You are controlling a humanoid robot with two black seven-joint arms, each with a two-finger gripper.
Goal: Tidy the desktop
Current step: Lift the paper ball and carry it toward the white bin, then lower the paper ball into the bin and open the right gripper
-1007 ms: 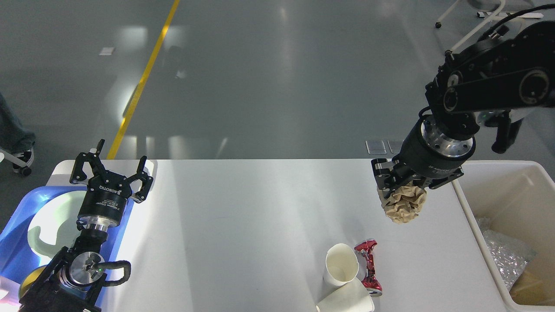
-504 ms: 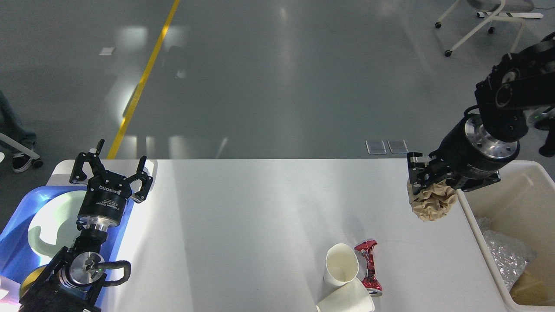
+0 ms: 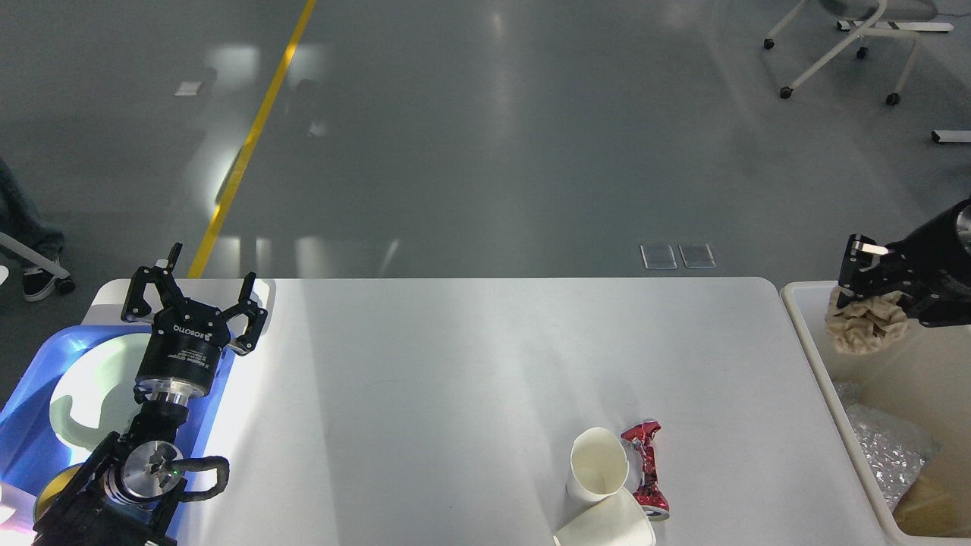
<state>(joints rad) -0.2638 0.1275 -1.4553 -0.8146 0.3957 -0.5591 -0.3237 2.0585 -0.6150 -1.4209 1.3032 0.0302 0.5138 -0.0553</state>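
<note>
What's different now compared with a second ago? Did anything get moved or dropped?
The right tool carried the crumpled brown paper ball rightward, off the desktop and over the beige bin. It is still gripped, not dropped. The left tool stayed open above the blue tray, and the two paper cups and the red crushed can did not move.

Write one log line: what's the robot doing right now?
right pincer: shut on paper wad, above bin | left pincer: open, idle | desktop: two cups, red can left
</note>
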